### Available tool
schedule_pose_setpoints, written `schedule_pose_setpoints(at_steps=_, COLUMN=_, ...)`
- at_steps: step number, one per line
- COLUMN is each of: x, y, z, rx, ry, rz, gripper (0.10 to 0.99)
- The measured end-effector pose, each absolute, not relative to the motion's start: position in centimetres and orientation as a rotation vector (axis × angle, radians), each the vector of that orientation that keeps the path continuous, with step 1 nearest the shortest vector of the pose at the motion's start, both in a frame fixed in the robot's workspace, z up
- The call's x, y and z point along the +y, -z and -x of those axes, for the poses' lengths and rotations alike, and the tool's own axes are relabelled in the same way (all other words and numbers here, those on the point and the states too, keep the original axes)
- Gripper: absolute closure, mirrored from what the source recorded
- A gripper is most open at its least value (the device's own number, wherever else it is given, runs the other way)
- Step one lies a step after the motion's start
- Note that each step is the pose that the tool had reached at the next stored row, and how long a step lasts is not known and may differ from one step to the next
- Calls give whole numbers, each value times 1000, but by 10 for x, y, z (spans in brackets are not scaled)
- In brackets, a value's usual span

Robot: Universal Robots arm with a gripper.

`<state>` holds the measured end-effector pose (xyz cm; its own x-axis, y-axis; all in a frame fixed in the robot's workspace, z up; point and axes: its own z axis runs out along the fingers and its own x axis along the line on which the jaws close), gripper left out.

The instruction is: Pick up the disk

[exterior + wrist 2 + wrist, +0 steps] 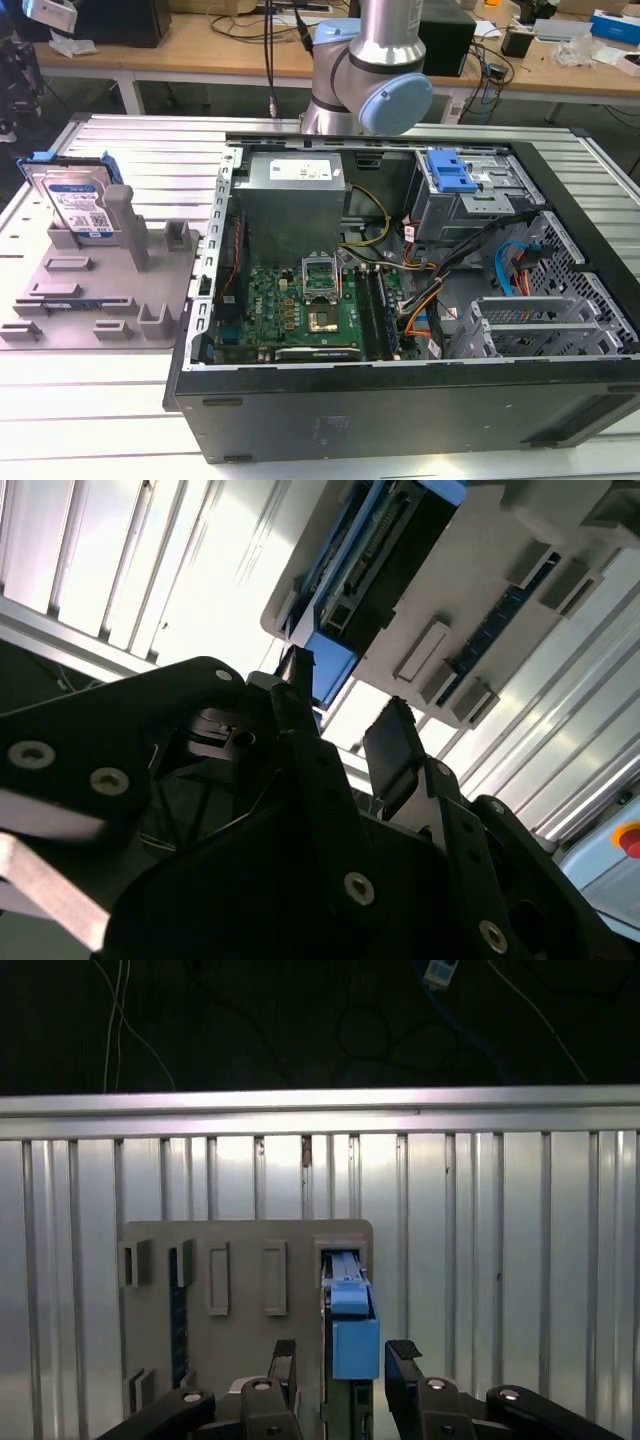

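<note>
The disk [78, 203] stands on edge in the grey plastic holder [100, 290], on the exterior view's left, its white and blue label facing the camera and its blue rails on its edges. In the first wrist view I look down on its thin top edge and blue rail [352, 1330], which appears between my two black fingertips [284, 1358]. My gripper [343, 1360] is open and lined up with the disk, but not yet around it. The second wrist view shows the gripper [345, 715] open, beyond it the disk's dark edge [385, 550].
An open computer case [420, 400] with motherboard, cables and drive cages takes up the middle and right of the ribbed metal table [90, 420]. A grey power supply box [293, 195] sits inside it. The arm's base [375, 70] rises behind the case.
</note>
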<state>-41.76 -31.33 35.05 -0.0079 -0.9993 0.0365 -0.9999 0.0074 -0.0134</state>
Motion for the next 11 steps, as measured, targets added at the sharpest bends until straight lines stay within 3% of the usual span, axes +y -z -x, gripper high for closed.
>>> schedule_pose_setpoints(at_steps=11, x=-313, y=-342, z=414, rx=-2205, ry=-55, rz=-2214, gripper=604)
